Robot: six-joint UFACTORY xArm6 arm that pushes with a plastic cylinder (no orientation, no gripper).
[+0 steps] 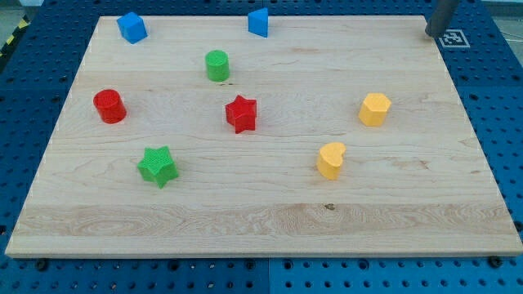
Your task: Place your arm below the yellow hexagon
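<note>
The yellow hexagon [375,109] sits on the wooden board [261,220] at the view's right, about mid-height. My rod comes in at the view's top right corner and my tip [431,35] rests at the board's top right edge, well above and to the right of the yellow hexagon. A yellow heart-shaped block [331,160] lies below and left of the hexagon.
A red star [241,113] is at the centre and a green cylinder [216,65] above it. A red cylinder [109,106] and a green star [158,166] are at the left. Two blue blocks [131,27] [258,22] lie along the top edge.
</note>
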